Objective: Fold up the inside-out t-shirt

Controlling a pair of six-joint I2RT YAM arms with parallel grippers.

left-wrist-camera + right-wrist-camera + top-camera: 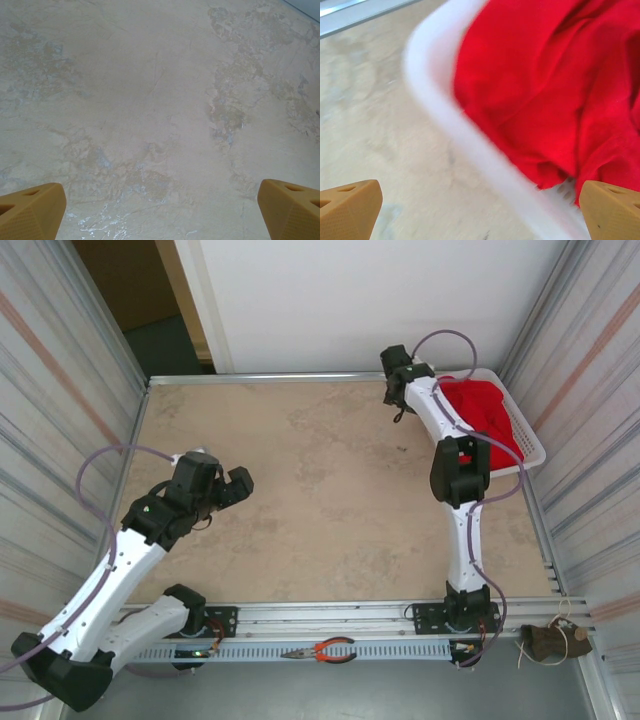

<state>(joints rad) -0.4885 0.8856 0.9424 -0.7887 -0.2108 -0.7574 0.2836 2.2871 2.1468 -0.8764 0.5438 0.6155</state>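
Observation:
The inside-out t-shirt (488, 408) is a crumpled bright red heap lying in a white basket (534, 446) at the table's back right corner. My right gripper (400, 390) hovers at the basket's left end, open, holding nothing. In the right wrist view its orange fingers (350, 207) straddle the blurred basket rim (470, 145), with the red t-shirt (545, 75) just beyond it. My left gripper (226, 480) hangs open over bare table on the left side. Only tabletop lies between its fingers (30, 210) in the left wrist view, around the left gripper (160, 215).
Striped curtains close in the table on left and right. A white wall stands at the back. Orange-handled pliers (325, 650) lie on the front rail between the arm bases. A brown object (548, 640) sits past the front right corner.

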